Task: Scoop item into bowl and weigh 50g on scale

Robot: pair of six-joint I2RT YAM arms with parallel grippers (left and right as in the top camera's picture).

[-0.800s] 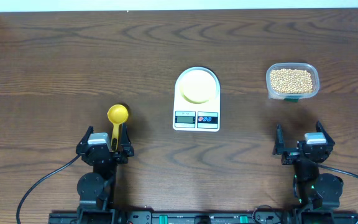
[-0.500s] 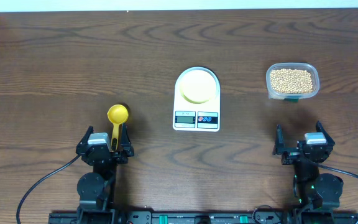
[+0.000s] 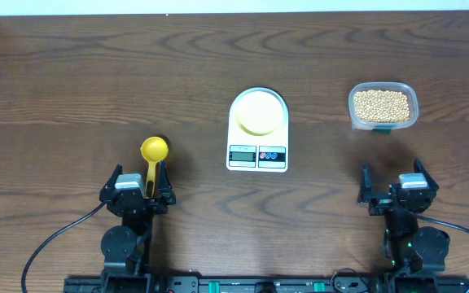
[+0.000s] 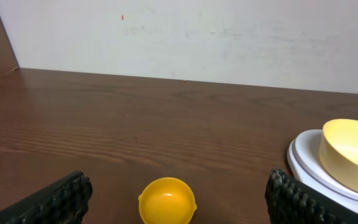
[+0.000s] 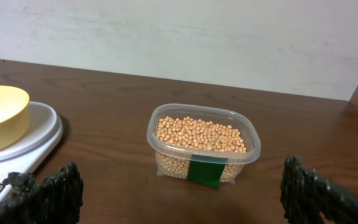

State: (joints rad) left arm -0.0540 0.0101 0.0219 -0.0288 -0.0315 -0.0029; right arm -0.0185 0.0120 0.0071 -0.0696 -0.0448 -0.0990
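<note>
L fingers point(image 4: 53, 200) & R fingers point(image 5: 47, 196) spread wide, holding nothing; bowl point(image 3: 257, 111) pre-set on scale point(image 3: 257, 156) for weighing, beans point(image 3: 381, 103) in tub point(image 3: 414, 114) nr R, scoop point(image 3: 154, 150) on surface point(image 3: 55, 81) at L for pickup.

The tabletop point(image 3: 72, 81) is dark brown with wavy wood grain, below an off-white wall point(image 4: 229, 37). The scale point(image 3: 257, 140) is white and its display point(image 3: 242, 155) greyish. The two buttons point(image 3: 272, 155) at its five o'clock look red and blue, though they are too small to be sure. The bowl point(image 3: 258, 112) is pale yellow, the scoop point(image 3: 154, 149) a brighter yellow. The beans point(image 3: 381, 104) are tan, in a clear container point(image 5: 201, 108) with a dark green label point(image 5: 205, 172) at its six o'clock. The left end effector point(image 3: 139, 185) and right end effector point(image 3: 391, 185) are black, with finely ridged pads point(image 4: 64, 198).
</note>
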